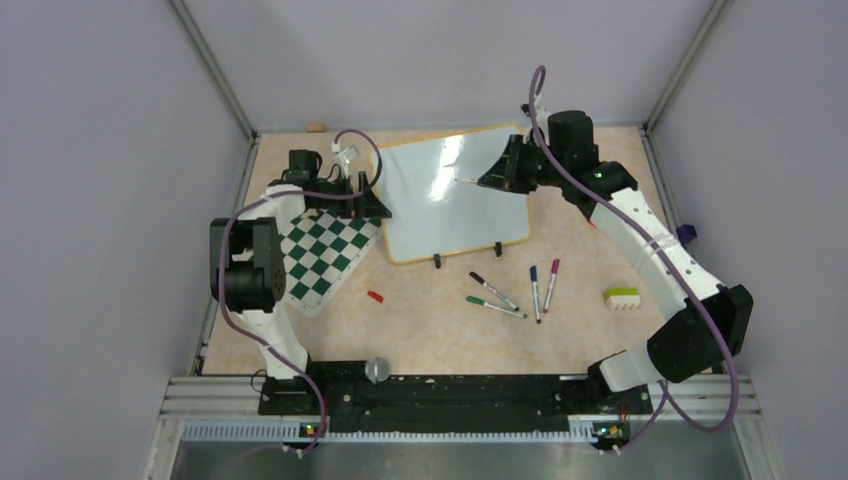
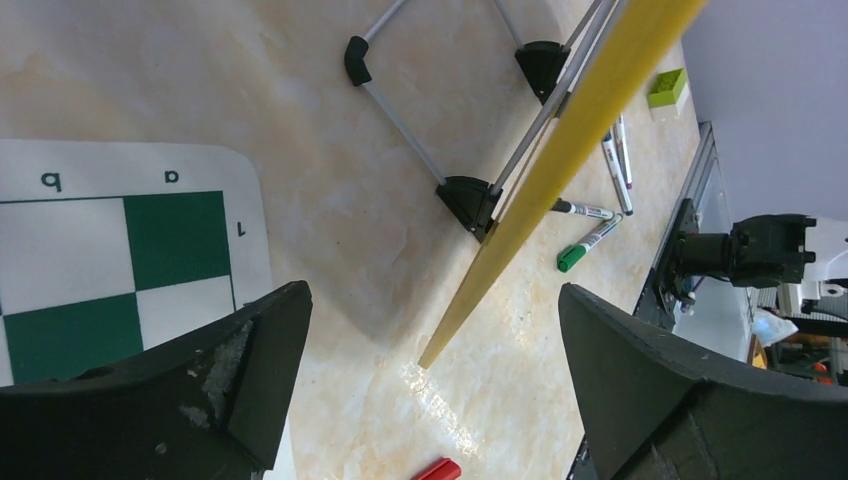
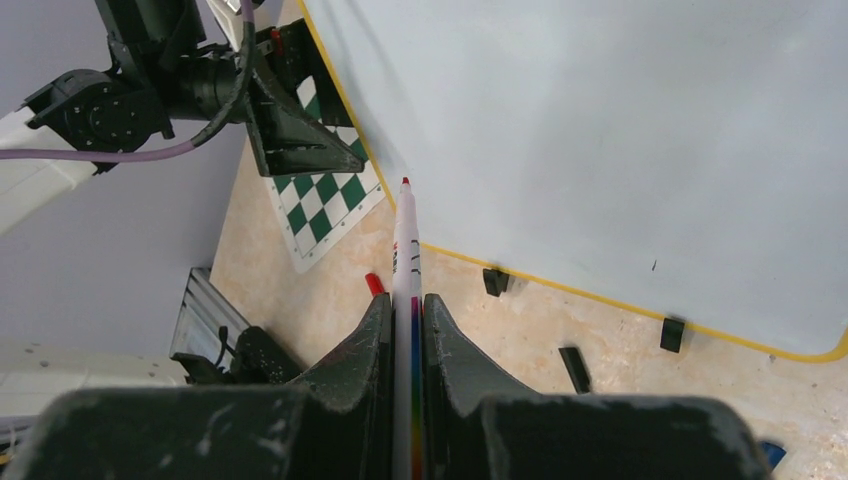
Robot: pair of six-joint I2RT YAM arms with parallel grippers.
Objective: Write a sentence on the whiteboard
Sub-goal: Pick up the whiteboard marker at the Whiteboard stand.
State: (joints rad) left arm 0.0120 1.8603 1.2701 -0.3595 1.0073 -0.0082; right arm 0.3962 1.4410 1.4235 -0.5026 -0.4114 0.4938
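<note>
Top external view: whiteboard (image 1: pixel 455 195) sits at rear centre of counter (image 1: pixel 420 330), tilted, w/ two black clips on its near edge. Chess mat (image 1: pixel 322 250) lies to its left, partly under left arm. Four loose markers (image 1: pixel 536 292) lie near front of the board. Red cap (image 1: pixel 375 296) lies to their left and green-and-white block (image 1: pixel 622 297) to their right, both well apart from the board.

Left tool (image 1: pixel 372 200) is at the board's left edge. Left wrist view: left tool (image 2: pixel 430 370) is wide open, fingers (image 2: pixel 250 360) either side of the yellow frame corner, not touching it. Wire stand (image 2: pixel 420 140) w/ black corner pieces shows under the board.

Right tool (image 1: pixel 492 178) is over the board's right half. Right wrist view: right tool (image 3: pixel 407 305) is clamped on a marker (image 3: pixel 406 235), red tip pointing at the board face. Tip-to-board contact: cannot tell.
</note>
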